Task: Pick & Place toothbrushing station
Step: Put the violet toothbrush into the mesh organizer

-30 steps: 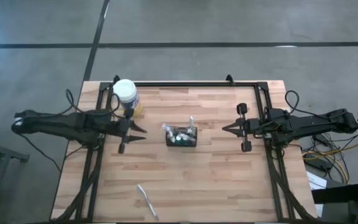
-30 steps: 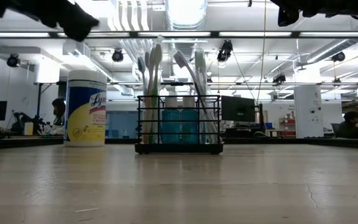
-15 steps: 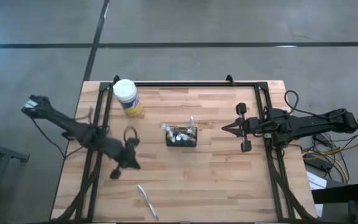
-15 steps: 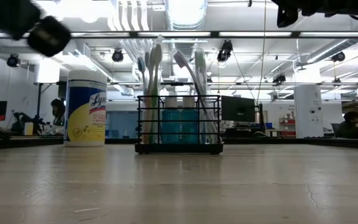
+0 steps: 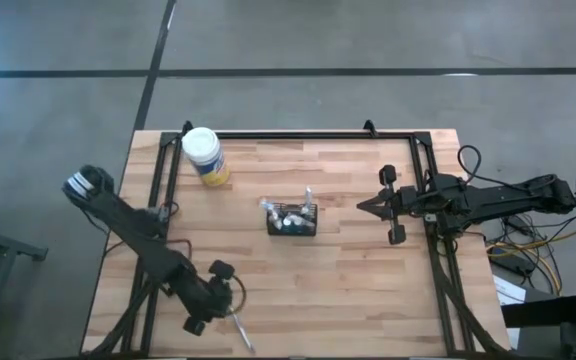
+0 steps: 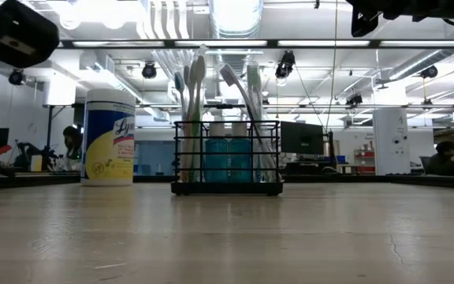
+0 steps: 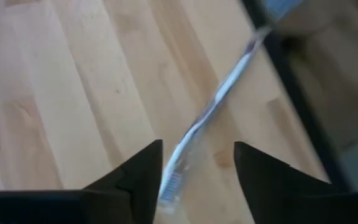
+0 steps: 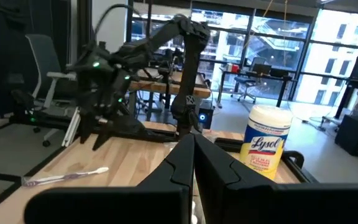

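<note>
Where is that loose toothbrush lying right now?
In the high view the loose toothbrush lies flat near the table's front edge, left of centre, just under the left gripper and well apart from the black caddy.

The wooden table point(image 5: 348, 290) carries the black wire-mesh caddy point(image 5: 292, 220) ahead of the right gripper's fingertips point(image 5: 364, 206), a yellow jar point(image 5: 204, 156), and a loose toothbrush point(image 7: 219, 102), seemingly lying flat between the left gripper's fingers point(image 7: 143, 167).

We're looking into a robotics lab: a butcher-block table point(image 5: 348, 280) is sitting on grey concrete floor, strip lights and exposed ducting are running across the open ceiling point(image 6: 235, 16), monitors point(image 6: 302, 138) are sitting dark on benches behind, and our own left arm point(image 8: 185, 56) is standing out against tall windows.
</note>
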`<action>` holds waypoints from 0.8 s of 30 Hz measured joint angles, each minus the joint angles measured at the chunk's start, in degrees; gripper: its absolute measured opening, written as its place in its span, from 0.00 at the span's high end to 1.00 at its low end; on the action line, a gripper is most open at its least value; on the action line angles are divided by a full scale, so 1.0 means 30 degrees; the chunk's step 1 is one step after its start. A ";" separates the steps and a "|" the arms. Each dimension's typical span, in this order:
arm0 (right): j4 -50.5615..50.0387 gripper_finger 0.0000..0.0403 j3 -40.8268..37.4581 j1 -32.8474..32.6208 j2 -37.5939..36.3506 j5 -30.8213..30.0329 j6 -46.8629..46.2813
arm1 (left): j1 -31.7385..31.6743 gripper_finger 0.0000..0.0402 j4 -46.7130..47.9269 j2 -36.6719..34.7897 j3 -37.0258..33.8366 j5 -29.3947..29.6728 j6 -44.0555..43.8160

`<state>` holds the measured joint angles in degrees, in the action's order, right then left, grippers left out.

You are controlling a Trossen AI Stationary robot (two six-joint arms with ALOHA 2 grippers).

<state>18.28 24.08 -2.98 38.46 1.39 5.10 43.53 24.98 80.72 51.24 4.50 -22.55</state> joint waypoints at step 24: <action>0.0009 0.98 0.0000 0.0000 -0.0007 0.0044 -0.0176 | -0.0578 0.50 0.0142 0.5905 0.2208 -0.1328 0.4983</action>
<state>18.31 24.08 -2.98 38.44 1.52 4.57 41.79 25.41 98.43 57.87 0.52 -7.60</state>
